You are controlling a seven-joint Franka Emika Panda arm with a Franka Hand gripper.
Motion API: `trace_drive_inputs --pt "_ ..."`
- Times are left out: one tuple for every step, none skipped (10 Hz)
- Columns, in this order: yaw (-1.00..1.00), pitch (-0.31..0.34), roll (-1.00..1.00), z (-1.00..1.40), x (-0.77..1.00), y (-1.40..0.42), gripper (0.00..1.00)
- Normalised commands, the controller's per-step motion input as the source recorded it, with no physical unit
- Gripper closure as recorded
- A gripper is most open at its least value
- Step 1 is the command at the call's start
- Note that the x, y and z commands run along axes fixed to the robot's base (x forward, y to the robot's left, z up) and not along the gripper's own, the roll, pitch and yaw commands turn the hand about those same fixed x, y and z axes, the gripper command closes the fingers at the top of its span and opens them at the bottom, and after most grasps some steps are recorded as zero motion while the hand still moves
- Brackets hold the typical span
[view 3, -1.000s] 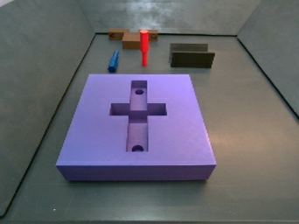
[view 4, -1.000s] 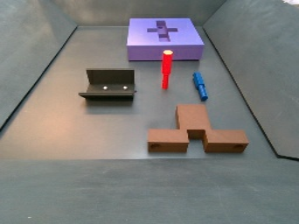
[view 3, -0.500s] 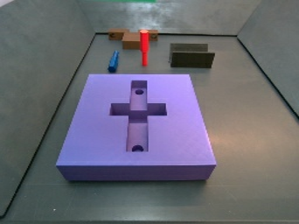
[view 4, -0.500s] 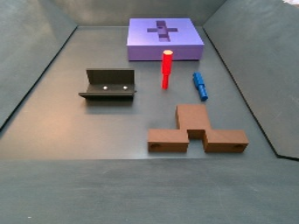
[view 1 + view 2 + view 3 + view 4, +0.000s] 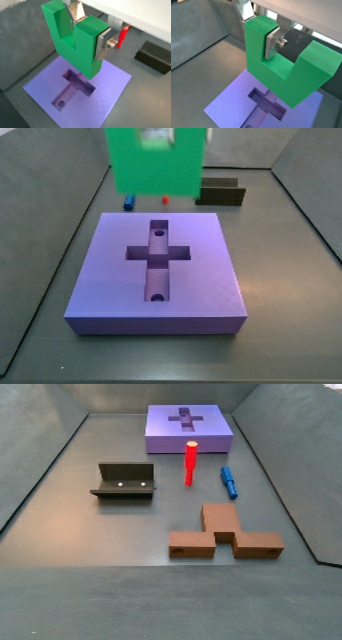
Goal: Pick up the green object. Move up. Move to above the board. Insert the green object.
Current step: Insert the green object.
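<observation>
The board [image 5: 158, 268] is the biggest thing here and lies flat on the surface [image 5: 287, 278], with the cross-shaped recess [image 5: 158, 252] open in its top and nothing inside it. High over the board hangs the green block [image 5: 75, 44], which both wrist views show held in the air with its two prongs pointing up and the notch between them; in a side view it appears as a large blurred green shape [image 5: 155, 158] above the far edge of the board. The tool [image 5: 264, 27] is clamped on the green block, with one silver finger [image 5: 104, 42] pressed flat against a prong. Behind the board stand the dark fixture [image 5: 221, 191], a red peg [image 5: 191, 463] and a blue peg [image 5: 229, 481], all well apart from it. I judge that the step in hand is the move to above the board. The next move calls for lining the block up over the recess and then lowering it straight down, keeping the grip closed until it sits inside.
</observation>
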Motion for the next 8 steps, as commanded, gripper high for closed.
trace_drive_inputs --pt "0.66 0.000 0.14 -0.49 0.27 0.05 1.00" --pt "0.70 0.000 0.26 -0.41 0.17 0.01 1.00" --pt "0.00 0.000 0.00 0.00 0.00 -0.02 1.00" --pt "-0.09 -0.027 -0.04 -0.08 -0.06 0.00 1.00" --pt "-0.26 0.000 -0.04 -0.25 0.00 0.00 1.00" --pt "-0.38 -0.026 -0.15 -0.30 -0.21 0.02 1.00" --pt "-0.27 -0.151 -0.33 -0.18 -0.05 0.07 1.00" --pt "-0.29 -0.164 -0.27 -0.14 0.00 0.00 1.00"
